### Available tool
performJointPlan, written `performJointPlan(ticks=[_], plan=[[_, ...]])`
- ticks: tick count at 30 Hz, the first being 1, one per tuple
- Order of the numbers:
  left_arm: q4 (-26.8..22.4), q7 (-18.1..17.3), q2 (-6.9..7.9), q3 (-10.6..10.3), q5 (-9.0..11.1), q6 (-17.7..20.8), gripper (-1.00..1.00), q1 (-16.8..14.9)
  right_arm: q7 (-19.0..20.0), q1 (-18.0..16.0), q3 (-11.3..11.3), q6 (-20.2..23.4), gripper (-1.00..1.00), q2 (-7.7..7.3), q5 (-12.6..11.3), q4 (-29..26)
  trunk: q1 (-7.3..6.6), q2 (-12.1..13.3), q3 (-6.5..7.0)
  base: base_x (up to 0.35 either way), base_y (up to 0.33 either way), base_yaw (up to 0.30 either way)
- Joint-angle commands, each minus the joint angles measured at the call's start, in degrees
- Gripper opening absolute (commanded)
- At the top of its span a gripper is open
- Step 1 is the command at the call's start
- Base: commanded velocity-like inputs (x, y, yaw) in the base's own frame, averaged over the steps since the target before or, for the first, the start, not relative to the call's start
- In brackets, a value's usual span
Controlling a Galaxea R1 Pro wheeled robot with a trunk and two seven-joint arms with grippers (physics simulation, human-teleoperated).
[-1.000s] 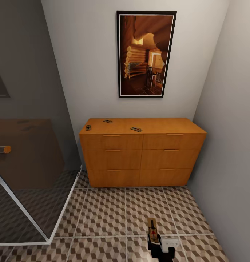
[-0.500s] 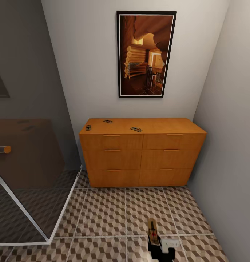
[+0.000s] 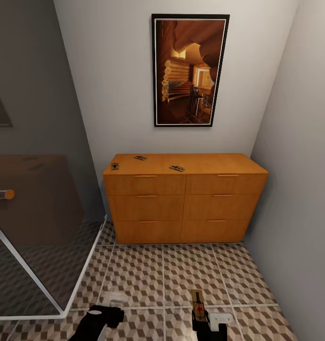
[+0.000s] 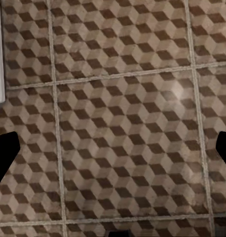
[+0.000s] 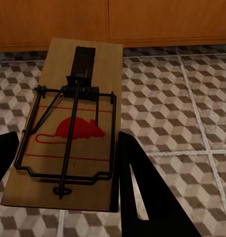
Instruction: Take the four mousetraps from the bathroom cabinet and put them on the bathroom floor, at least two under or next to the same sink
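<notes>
Floor [image 3: 148, 274]: square tiles printed with a brown, tan and white cube pattern, pale grout lines. The room is narrow, with pale walls on the far and right sides.

Cabinet [image 3: 185, 201]: orange-brown, six drawers in two columns, all shut, set against the far wall. All positions below are given relative to it.

- Above it, on the wall: a framed picture [image 3: 190, 70] of a log interior.
- To its left: a glass panel [image 3: 37, 213] with a white lower frame, reaching down to the floor.
- On its top, left half: three mousetraps, one at the left front corner [image 3: 115, 166], one near the back edge [image 3: 140, 157], one near the middle [image 3: 177, 168]. All lie flat and apart from each other.
- In front of it, over the floor: the right gripper [image 3: 200, 315], closed on a fourth trap [image 5: 71, 133]. In the right wrist view the trap's board sits between the dark fingers [image 5: 142, 192], red mouse mark up.
- In front of it, further left: the left gripper [image 3: 103, 316], fingers spread wide and holding nothing; the left wrist view shows bare tiles between the fingertips [image 4: 4, 155].
</notes>
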Motion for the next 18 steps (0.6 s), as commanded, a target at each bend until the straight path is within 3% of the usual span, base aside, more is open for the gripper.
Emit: performJointPlan(ticks=[1, 5, 7, 18], plan=[[-3.82, 0.24, 0.23, -0.08, 0.07, 3.37, 1.0, -0.2, -0.29, -0.04, -0.15, -0.1, -1.0, -0.02, 0.44, 0.05, 0.0, -0.03, -0.06, 0.0, 0.0, 0.0], [-10.9, 0.12, 0.51, 0.14, 0.09, 10.33, 1.0, -0.61, -0.3, -0.03, -0.15, -0.04, -1.0, -0.08, 0.44, 0.05, 0.0, -0.03, -0.06, 0.0, 0.0, 0.0], [-12.32, 0.09, 0.52, 0.16, 0.1, 11.86, 1.0, -0.69, -0.28, -0.03, -0.13, 0.0, -1.0, -0.07, 0.44, 0.05, 0.0, -0.03, -0.06, 0.0, 0.0, 0.0], [-15.4, 0.16, 0.53, -0.12, 0.13, 13.28, 1.0, -0.76, -0.46, -0.03, -0.2, 0.37, -1.0, -0.23, 0.44, 0.05, 0.0, -0.03, -0.06, 0.0, 0.0, 0.0]])
